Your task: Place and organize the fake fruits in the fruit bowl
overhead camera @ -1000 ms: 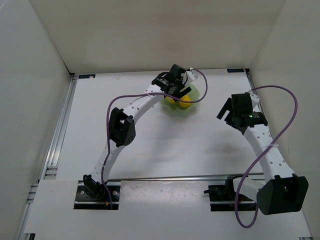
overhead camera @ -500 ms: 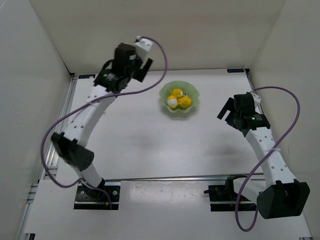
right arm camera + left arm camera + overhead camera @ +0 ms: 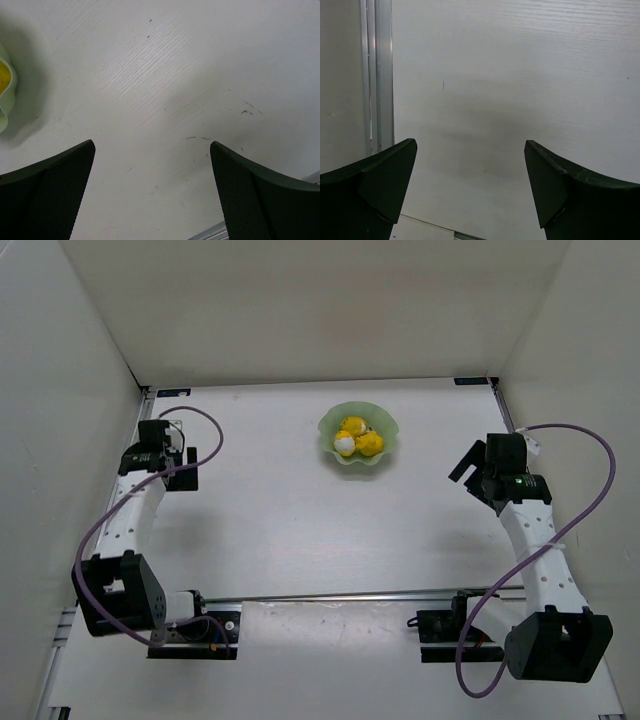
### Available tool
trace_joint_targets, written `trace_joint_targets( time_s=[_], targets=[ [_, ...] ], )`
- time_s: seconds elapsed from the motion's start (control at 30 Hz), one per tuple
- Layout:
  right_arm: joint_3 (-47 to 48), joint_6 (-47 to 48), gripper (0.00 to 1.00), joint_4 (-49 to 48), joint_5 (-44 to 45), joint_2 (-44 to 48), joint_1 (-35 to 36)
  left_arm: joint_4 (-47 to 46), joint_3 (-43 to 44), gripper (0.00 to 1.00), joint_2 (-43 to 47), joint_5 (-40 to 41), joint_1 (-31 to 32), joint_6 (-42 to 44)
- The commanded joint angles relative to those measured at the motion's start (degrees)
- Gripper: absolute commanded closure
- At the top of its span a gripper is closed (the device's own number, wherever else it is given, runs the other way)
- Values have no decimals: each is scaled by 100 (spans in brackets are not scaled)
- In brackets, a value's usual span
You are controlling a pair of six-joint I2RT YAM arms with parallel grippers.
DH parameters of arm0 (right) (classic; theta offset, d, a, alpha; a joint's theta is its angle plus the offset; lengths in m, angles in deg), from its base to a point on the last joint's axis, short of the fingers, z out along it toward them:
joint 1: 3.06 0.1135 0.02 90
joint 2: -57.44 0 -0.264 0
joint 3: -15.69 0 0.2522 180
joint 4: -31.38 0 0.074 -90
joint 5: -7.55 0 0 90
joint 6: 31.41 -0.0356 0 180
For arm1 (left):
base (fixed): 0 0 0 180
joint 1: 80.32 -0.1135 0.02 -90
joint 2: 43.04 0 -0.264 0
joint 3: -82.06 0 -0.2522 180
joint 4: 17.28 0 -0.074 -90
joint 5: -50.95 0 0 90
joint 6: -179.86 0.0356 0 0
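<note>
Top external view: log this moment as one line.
three yellow plastic fruits: inside pale green scalloped bowl | left tool: open, empty | right tool: open, empty, apart from bowl

1. Top view: high above the near edge, looking down over the whole bench (image 3: 300,530).
2. Left wrist: close above the bench, beside the rail (image 3: 377,75).
3. Right wrist: equally close, sharing the bowl (image 3: 6,107) edge with the top view.

One pale translucent green wavy-rimmed bowl (image 3: 360,463) held three small yellow plastic fruits (image 3: 370,444). Two white jointed robot arms, left arm (image 3: 128,518) and right arm (image 3: 537,540), flanked that bowl.
</note>
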Motion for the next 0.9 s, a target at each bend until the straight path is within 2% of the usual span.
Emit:
trace_joint_targets(
  time_s=[0.0, 0.1, 0.3, 0.7, 0.87],
  targets=[
    [135, 114, 0, 58, -51, -54, -27, -133, -238, 1, 797, -457, -245, -429],
    [197, 61, 0, 111, -104, -108, -27, -133, -440, 1, 964, -458, -482, -483],
    [259, 61, 0, 111, -157, -169, -27, -133, -318, 1, 904, -406, -843, -308],
    [145, 8, 0, 111, -333, -284, -27, 34, -159, 1, 578, -282, -896, -307],
    [206, 8, 0, -29, -797, -511, -27, 34, -230, 1, 894, -1124, -1010, -280]
  ],
)
